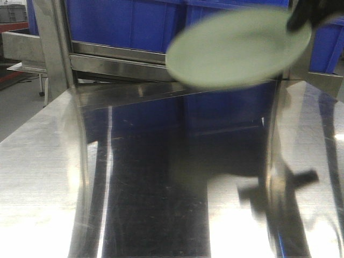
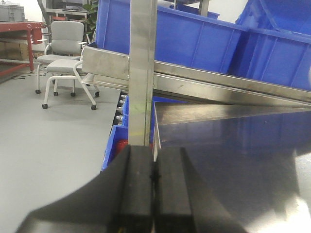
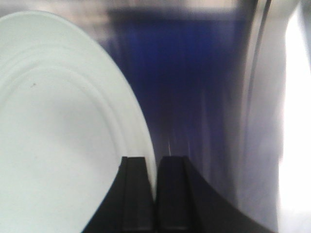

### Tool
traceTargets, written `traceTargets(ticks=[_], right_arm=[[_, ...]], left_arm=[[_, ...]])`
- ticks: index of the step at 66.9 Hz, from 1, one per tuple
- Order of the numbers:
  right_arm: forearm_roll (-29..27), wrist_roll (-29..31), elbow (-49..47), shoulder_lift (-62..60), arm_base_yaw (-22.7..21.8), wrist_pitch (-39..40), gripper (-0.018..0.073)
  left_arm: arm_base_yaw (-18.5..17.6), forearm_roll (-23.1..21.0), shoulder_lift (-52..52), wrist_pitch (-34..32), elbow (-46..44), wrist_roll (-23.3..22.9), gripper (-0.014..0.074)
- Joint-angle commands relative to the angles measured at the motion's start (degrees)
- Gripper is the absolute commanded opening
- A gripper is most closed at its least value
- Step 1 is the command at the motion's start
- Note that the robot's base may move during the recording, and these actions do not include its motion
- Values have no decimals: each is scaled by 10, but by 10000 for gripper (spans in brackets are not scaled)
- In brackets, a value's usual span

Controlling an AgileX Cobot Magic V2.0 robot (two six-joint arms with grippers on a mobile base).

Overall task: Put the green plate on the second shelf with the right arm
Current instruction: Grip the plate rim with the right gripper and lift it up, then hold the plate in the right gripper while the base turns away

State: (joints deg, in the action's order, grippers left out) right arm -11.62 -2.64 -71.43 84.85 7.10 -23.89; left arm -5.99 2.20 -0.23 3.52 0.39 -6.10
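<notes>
Right gripper (image 3: 154,167): fingers nearly together, clamped on the rim of the green plate (image 3: 58,136). The rim edge sits in the thin gap between the two black pads. In the front view the gripper is only a blurred black tip (image 1: 303,16) at the plate's upper right edge.

Green plate (image 1: 239,48): in the air, held by that one edge, tilted with the right side higher. It's blurred. It hangs above the far end of the steel surface (image 1: 54,161), not touching it, and in front of the blue bins (image 1: 129,21) and the steel rail (image 1: 113,56) under them. A dark reflection shows on the surface below and to the right of it.

Left gripper (image 2: 154,162): pads pressed flat together, nothing between them. It sits low at the near edge of the steel surface (image 2: 233,160), facing a vertical steel post (image 2: 142,73). Behind the post a sloped steel rail (image 2: 218,82) carries the blue bins (image 2: 194,39).

Further out, left wrist view: two grey office chairs (image 2: 63,53) on the floor at left, well apart from the rack.
</notes>
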Motion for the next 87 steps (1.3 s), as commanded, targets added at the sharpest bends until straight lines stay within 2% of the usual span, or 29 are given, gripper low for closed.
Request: traceTargets(ticks=[1, 14, 21, 26, 38, 46, 57, 87], right_arm=[[16, 3, 14, -107, -2, 104, 49], [65, 3, 152, -305, -2, 239, 49], [78, 3, 239, -413, -2, 276, 50], [86, 3, 293, -485, -2, 280, 50], [148, 4, 414, -676, -2, 269, 53], [148, 4, 458, -778, -2, 218, 53], [148, 4, 463, -818, -2, 140, 53], [148, 3, 463, -818, -2, 144, 53]], left_arm=[[0, -2, -10, -47, 23, -1, 131], [0, -2, -10, -47, 23, -1, 131], [0, -2, -10, -47, 23, -1, 131], [0, -2, -10, -47, 23, -1, 131], [0, -2, -10, -47, 23, -1, 131], [0, -2, -10, -47, 23, -1, 131], [0, -2, -10, -47, 23, -1, 131], [0, -2, -10, -47, 23, -1, 131]])
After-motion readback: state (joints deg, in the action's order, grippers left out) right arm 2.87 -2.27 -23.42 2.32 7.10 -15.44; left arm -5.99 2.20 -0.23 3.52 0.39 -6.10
